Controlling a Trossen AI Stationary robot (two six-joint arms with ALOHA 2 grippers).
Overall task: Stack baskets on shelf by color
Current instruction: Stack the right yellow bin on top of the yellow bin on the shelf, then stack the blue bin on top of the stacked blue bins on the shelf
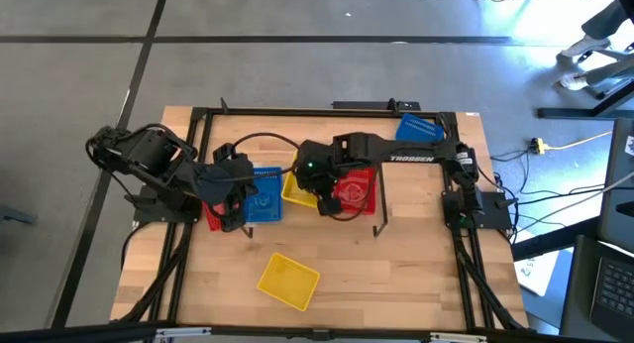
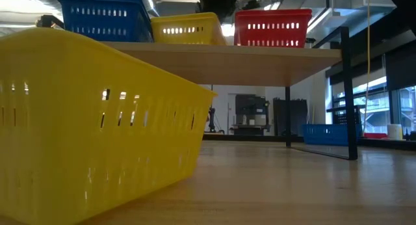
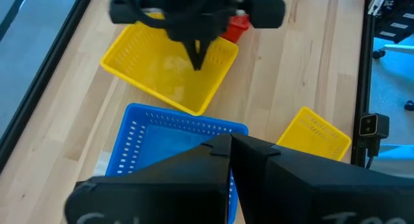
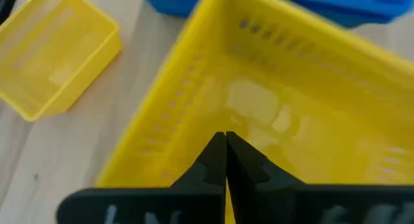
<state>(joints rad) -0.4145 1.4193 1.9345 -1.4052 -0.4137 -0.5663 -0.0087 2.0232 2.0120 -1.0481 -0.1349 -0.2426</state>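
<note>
On the shelf (image 2: 260, 59) stand a blue basket (image 1: 265, 196), a yellow basket (image 1: 297, 191) and a red basket (image 1: 359, 189) in a row. My right gripper (image 4: 225, 141) is shut and points steeply down into the yellow basket (image 4: 291, 107), over its floor. My left gripper (image 3: 229, 143) is shut and hovers above the blue basket (image 3: 168, 146), touching nothing. A second yellow basket (image 1: 288, 280) rests bottom-down on the table near its front edge. My right gripper's shut fingertips (image 3: 197, 59) hang inside the yellow basket, coming from above. Whether they touch its floor (image 4: 259, 101) I cannot tell.
Another blue basket (image 1: 420, 129) lies at the table's far right corner. Something red (image 1: 212, 220) shows beneath my left arm at the shelf's left end. The shelf's black legs (image 2: 344, 95) stand on the tabletop. Bare wood lies around the loose yellow basket (image 2: 84, 121).
</note>
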